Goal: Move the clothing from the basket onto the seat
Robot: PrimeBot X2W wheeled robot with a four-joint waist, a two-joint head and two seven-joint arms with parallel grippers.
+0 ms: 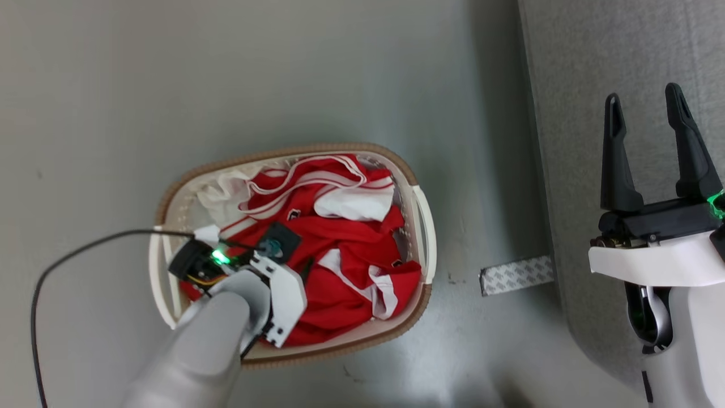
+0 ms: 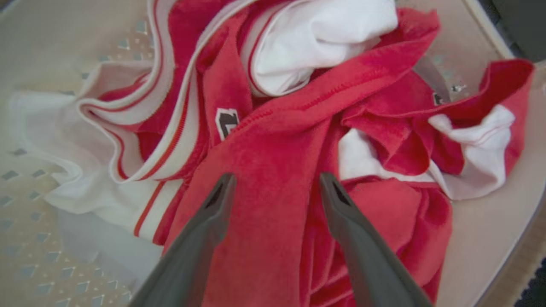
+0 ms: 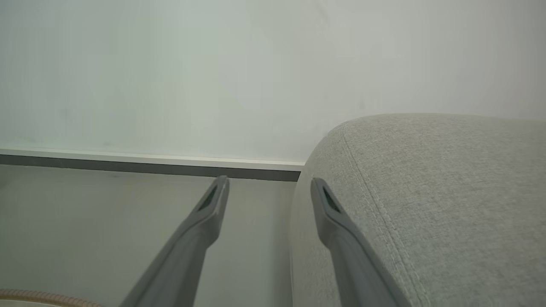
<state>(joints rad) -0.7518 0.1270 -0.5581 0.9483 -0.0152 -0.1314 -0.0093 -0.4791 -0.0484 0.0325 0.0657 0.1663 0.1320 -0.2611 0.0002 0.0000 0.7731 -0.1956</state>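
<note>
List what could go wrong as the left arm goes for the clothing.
1. The open left fingers aim at one fold of tangled clothing; closing may pinch only a thin layer that slips, or haul up several pieces together.
2. The white cloth lies tucked against the striped trim and could get dragged along.
3. The black cable crosses the basket handle and might snag.

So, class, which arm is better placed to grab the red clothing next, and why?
The left: its open left gripper reaches into the basket, just over the clothing. The right gripper, also open, is over by the seat.
</note>
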